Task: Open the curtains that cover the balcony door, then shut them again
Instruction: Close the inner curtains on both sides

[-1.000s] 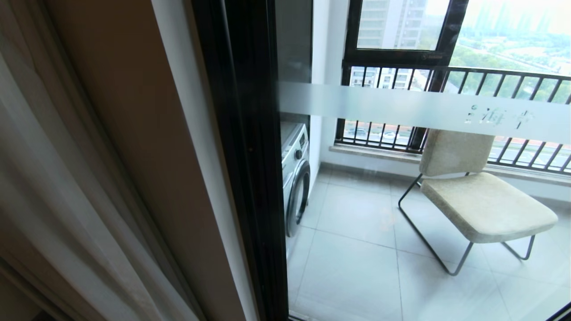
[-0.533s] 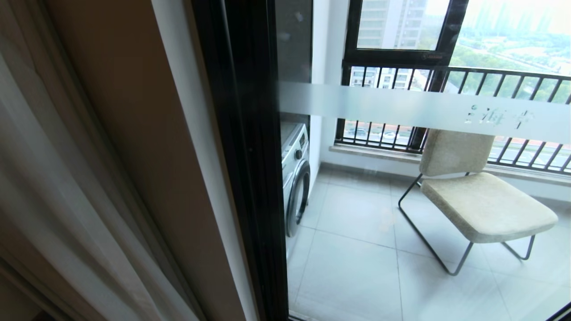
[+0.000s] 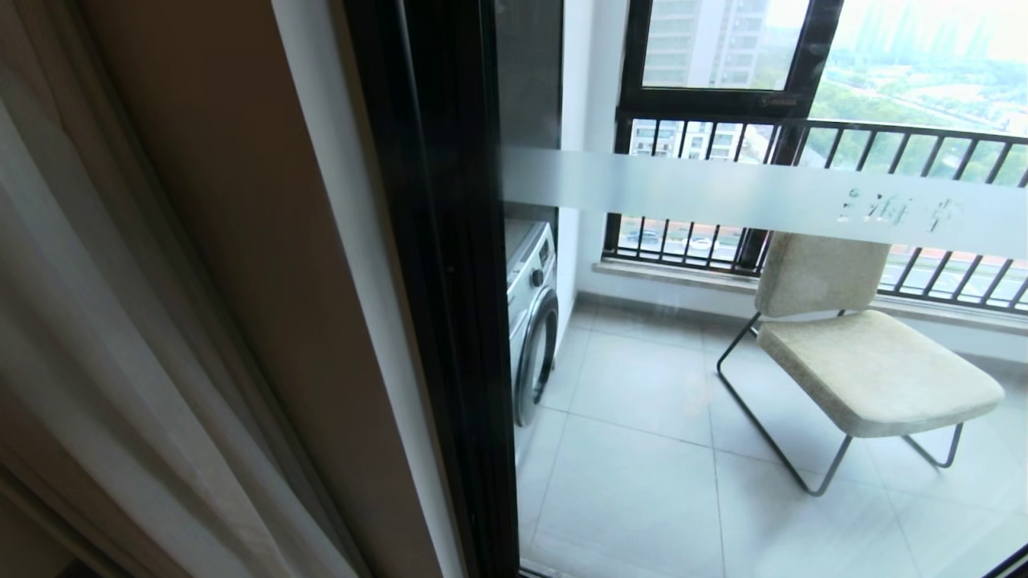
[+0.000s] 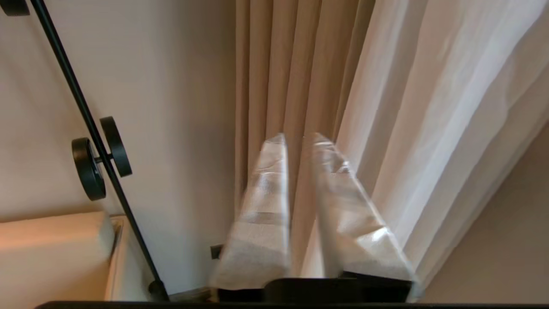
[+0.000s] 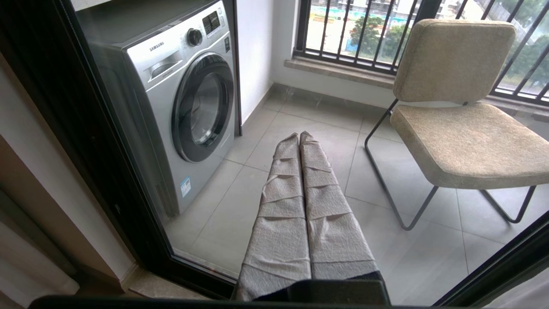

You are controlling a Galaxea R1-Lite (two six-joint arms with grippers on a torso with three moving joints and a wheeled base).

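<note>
The curtains (image 3: 104, 337) hang bunched at the far left of the head view, off the glass. The balcony door (image 3: 723, 401), with its black frame (image 3: 434, 281) and frosted stripe (image 3: 723, 193), stands uncovered. No arm shows in the head view. In the left wrist view my left gripper (image 4: 299, 138) points at the beige curtain folds (image 4: 274, 64), with the sheer white layer (image 4: 429, 107) beside them. Its fingers stand a narrow gap apart with nothing between them. My right gripper (image 5: 299, 135) is shut and empty, pointing at the balcony floor through the glass.
Behind the glass stand a silver washing machine (image 3: 534, 313) and a beige chair (image 3: 859, 361) on grey tiles. A beige wall strip (image 3: 241, 241) separates the curtains from the door frame. A black stand with round discs (image 4: 92, 141) and a pale cushion (image 4: 51, 253) sit near the left gripper.
</note>
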